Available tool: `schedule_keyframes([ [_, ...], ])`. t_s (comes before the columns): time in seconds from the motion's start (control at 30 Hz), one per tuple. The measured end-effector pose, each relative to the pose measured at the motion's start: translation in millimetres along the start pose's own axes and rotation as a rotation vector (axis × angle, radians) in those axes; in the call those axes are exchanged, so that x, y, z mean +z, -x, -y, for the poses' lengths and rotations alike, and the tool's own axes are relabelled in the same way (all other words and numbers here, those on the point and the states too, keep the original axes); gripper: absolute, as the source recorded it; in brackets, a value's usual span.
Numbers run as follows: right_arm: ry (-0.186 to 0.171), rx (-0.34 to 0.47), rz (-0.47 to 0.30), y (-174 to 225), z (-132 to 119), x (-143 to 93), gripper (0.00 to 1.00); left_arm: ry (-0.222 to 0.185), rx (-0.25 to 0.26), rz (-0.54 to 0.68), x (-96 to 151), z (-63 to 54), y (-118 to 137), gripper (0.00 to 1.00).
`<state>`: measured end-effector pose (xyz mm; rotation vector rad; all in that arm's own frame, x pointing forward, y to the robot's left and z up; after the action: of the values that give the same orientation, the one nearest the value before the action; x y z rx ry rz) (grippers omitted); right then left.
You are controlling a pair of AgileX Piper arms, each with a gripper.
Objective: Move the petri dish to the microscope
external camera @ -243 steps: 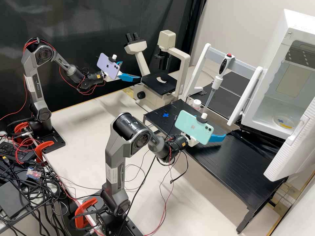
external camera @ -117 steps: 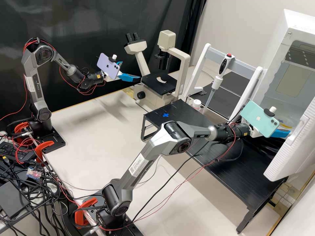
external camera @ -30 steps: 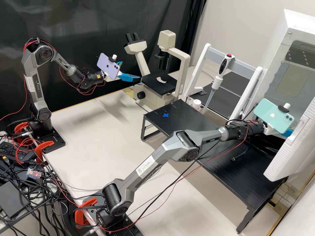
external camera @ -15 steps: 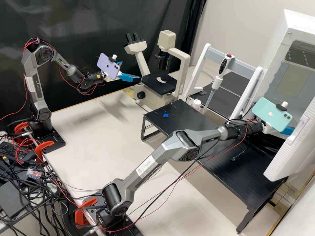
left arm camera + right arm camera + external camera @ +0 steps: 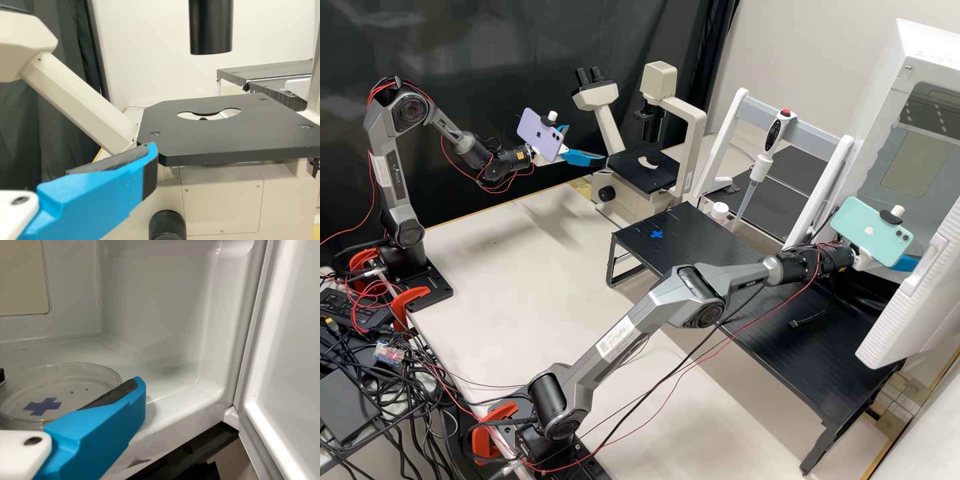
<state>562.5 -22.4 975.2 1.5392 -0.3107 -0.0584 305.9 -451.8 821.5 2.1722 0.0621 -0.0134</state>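
Reaching across the black stand (image 5: 787,340) from the near side, the right arm sets its gripper (image 5: 69,377) just inside the incubator (image 5: 887,93) on the right, with its blue fingers closed on opposite sides of the petri dish (image 5: 56,390). That hold round the rim seems chosen to keep the shallow dish level, so that it comes out without tipping. At the near right the incubator door (image 5: 910,303) hangs wide open, which gives the wrist its way in, though the dish or a finger could catch the frame on the way out. Farther off to the left, the left gripper (image 5: 585,143) waits beside the stage (image 5: 225,142) with its fingers spread and nothing between them, perhaps parked ready to help. The far microscope (image 5: 627,200) has room between stage and condenser (image 5: 211,30) for something flat, so a low, level approach looks right; the carry is yet to be made.
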Motion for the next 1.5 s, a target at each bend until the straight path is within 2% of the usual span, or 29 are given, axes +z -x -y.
schedule_keyframes([
  [0.03,-0.012,0.000,-0.002,0.0,0.0,-0.2,0.00,0.000,0.000,0.000,0.0,0.0,0.0,1.00],
  [0.1,-0.001,-0.003,-0.006,0.0,0.3,-0.6,0.00,0.000,0.000,0.000,0.0,0.0,0.0,1.00],
  [0.13,-0.014,-0.007,-0.008,0.0,0.6,-0.7,0.00,0.000,0.000,0.000,0.0,0.0,0.0,1.00],
  [0.17,-0.002,-0.014,-0.008,0.0,1.3,-0.7,0.00,0.000,0.000,0.000,0.0,0.0,0.0,1.00],
  [0.27,-0.021,-0.020,-0.009,0.0,1.8,-0.8,0.00,0.000,0.000,0.000,0.0,0.0,0.0,1.00],
  [0.43,-0.018,-0.031,-0.001,0.3,4.9,1.9,0.00,0.000,0.000,0.000,0.0,0.0,0.0,1.00],
  [0.6,-0.041,-0.038,0.009,6.3,11.6,8.8,0.00,0.000,0.000,0.000,0.0,0.0,0.0,1.00],
  [0.67,-0.032,-0.034,-0.007,11.8,10.2,6.6,0.00,0.000,0.000,0.000,0.0,0.0,0.0,1.00],
  [0.83,-0.047,-0.034,-0.046,34.4,3.4,5.7,0.00,0.000,0.000,0.000,0.0,0.0,0.0,1.00],
  [1.0,-0.095,-0.020,-0.071,60.7,-5.9,7.8,0.00,0.000,0.000,0.000,0.0,0.0,0.0,1.00],
  [1.27,-0.108,0.001,-0.080,96.7,-10.4,25.4,0.00,0.000,0.000,0.000,0.0,0.0,0.0,1.00],
  [1.5,-0.120,0.049,-0.124,136.4,-15.5,37.0,0.00,0.000,0.000,0.000,0.0,0.0,0.0,1.00],
])
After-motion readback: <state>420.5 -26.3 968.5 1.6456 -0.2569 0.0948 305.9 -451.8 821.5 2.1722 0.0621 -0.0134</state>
